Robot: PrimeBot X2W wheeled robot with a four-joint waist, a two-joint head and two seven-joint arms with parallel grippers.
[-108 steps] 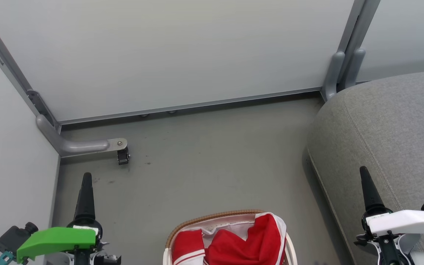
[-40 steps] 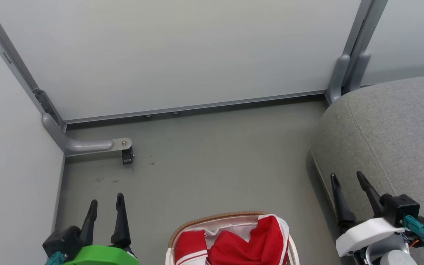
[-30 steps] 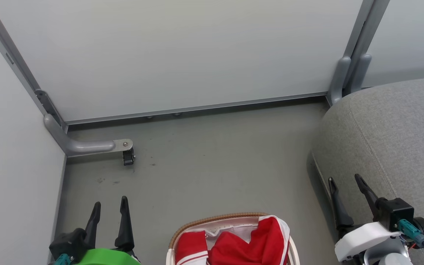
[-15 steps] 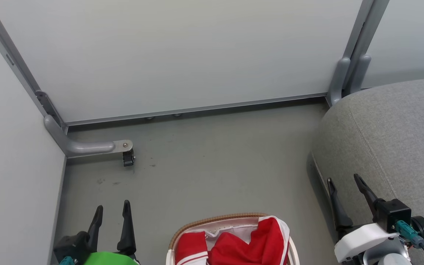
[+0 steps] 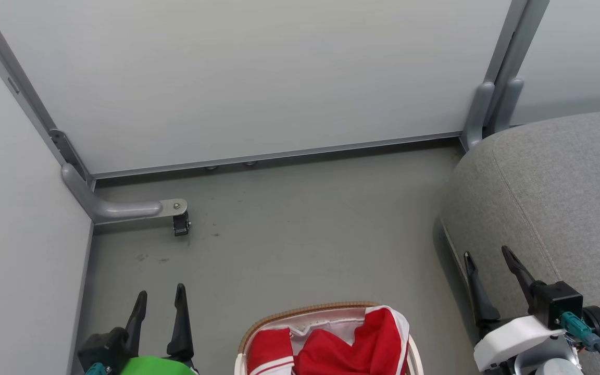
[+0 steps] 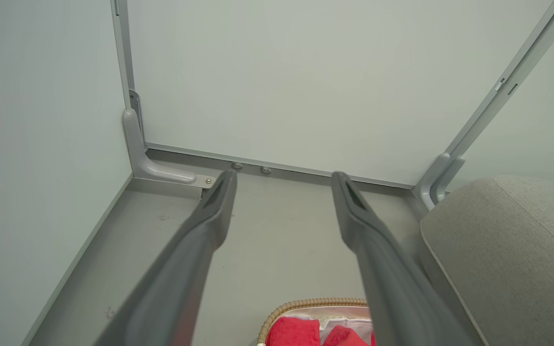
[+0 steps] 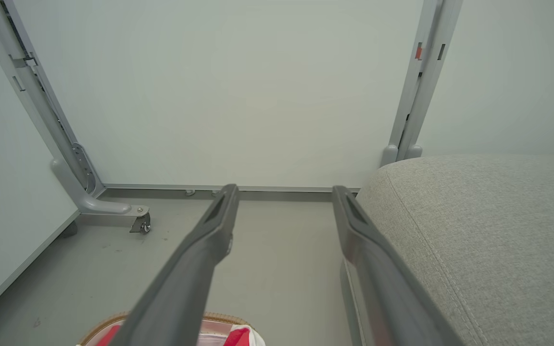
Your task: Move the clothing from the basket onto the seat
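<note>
Head view: the white basket (image 5: pixel 305 308) with a brown rim sits on the grey floor (image 5: pixel 305 224), low in the middle. The red clothing (image 5: pixel 352 349) with white stripes lies inside it. The big grey seat (image 5: pixel 565 182) is to the right, with a strip of floor between them. The left gripper (image 5: pixel 161 290) hangs over the floor left of the basket, its fingers spread apart, holding nothing. The right gripper (image 5: pixel 486 252) is by the seat's edge, spread wide and empty too.

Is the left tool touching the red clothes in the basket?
Apart. The head view shows bare grey floor between the open left tool and the clothing in the basket.
</note>
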